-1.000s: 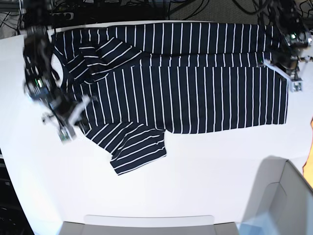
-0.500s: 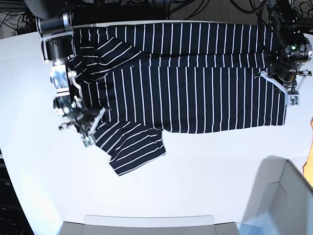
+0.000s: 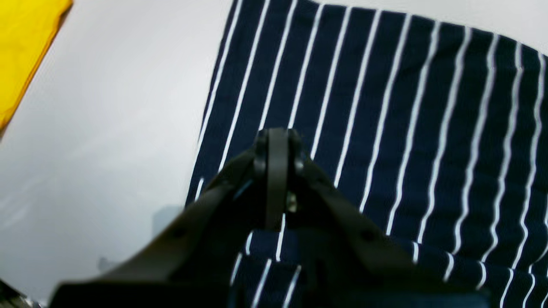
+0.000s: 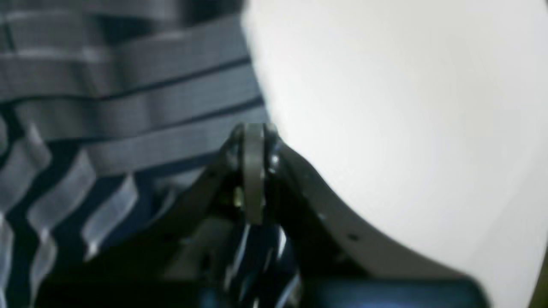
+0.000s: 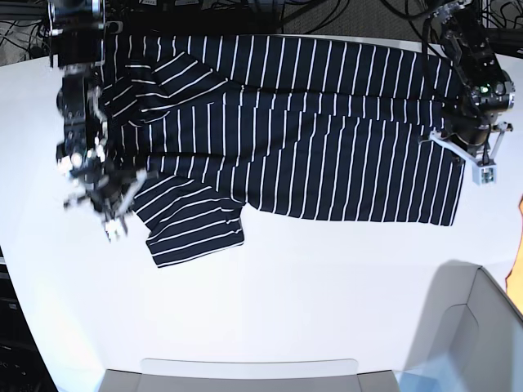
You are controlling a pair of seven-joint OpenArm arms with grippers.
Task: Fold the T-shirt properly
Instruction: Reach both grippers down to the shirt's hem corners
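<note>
The dark navy pinstriped T-shirt point(image 5: 310, 139) lies spread across the far part of the white table point(image 5: 327, 286), collar end at the left, hem at the right. One sleeve point(image 5: 192, 233) sticks out toward the front. My left gripper point(image 5: 478, 167) sits partway along the hem edge. In the left wrist view it point(image 3: 276, 141) is shut, with striped cloth point(image 3: 385, 107) bunched under it. My right gripper point(image 5: 110, 216) is at the shirt's left edge beside the sleeve. In the right wrist view it point(image 4: 253, 137) is shut with striped fabric point(image 4: 128, 85) caught between the jaws.
A grey bin point(image 5: 474, 335) stands at the front right and a grey tray edge point(image 5: 245, 371) runs along the front. Something yellow point(image 3: 25, 42) lies off the shirt's hem side, showing orange at the base view's right edge point(image 5: 518, 269). Cables point(image 5: 270, 12) run behind the table.
The whole shirt has slid to the left with both grippers. The hem edge and the front sleeve sit further left, and the right arm has moved left with the shirt's left edge.
</note>
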